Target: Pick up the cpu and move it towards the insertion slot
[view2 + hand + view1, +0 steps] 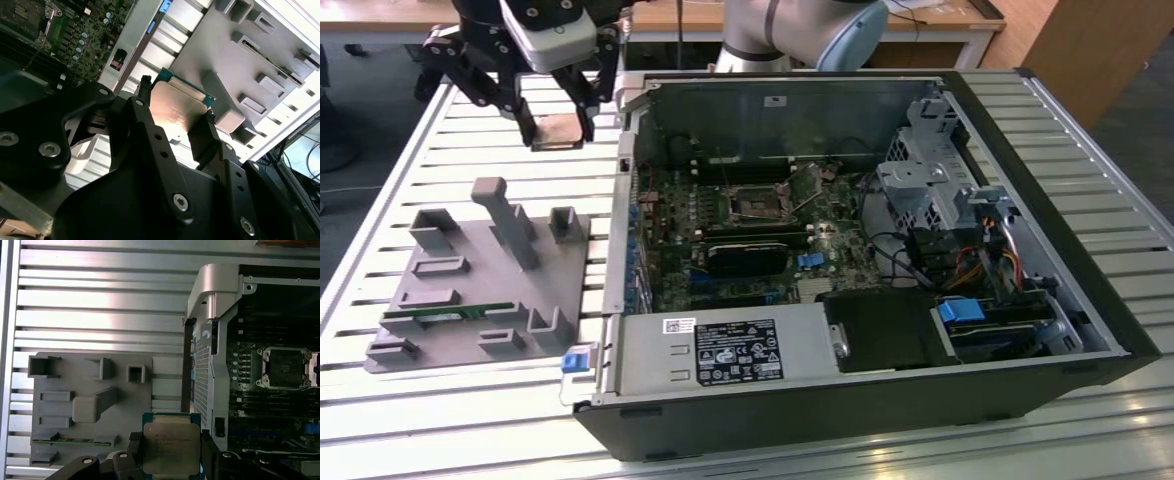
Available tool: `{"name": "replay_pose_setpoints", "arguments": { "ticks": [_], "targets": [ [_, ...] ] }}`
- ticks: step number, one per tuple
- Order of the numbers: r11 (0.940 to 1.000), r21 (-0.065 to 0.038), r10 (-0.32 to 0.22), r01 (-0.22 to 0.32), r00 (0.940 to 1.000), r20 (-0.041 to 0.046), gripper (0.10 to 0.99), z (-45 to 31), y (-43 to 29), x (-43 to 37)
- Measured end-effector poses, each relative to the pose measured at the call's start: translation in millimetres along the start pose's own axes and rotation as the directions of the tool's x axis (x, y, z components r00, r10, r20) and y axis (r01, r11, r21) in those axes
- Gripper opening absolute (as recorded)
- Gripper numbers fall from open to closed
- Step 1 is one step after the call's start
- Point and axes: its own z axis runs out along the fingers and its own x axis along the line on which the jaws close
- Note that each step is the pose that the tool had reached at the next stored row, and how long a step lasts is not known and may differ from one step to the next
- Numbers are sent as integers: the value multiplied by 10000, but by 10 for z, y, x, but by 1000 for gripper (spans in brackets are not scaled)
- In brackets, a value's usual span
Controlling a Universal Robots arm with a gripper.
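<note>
The cpu (562, 131) is a flat square chip with a silvery top, held above the slatted table just off the computer case's back corner, on the exterior view's left. My gripper (560, 128) is shut on it, one black finger on each of two opposite edges. Both wrist views show the cpu (170, 446) (177, 109) clamped between the fingertips (205, 439) (144, 84). The insertion slot (758, 201) is the silver-framed square socket with a dark centre on the motherboard inside the open case. It also shows in the first wrist view (285, 368), apart from the chip.
A grey parts fixture (467, 270) (90, 405) lies on the table beside the case and carries a thin green memory stick (434, 315). The case's metal side wall (630, 150) stands between the gripper and the motherboard. Drive cages and cables (947, 220) fill the case's far side.
</note>
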Motion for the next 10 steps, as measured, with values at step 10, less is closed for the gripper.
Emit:
{"name": "replay_pose_setpoints", "arguments": {
  "ticks": [10],
  "targets": [
    [10000,1,0,0,10000,0,545,-1,5,-71]
  ]
}}
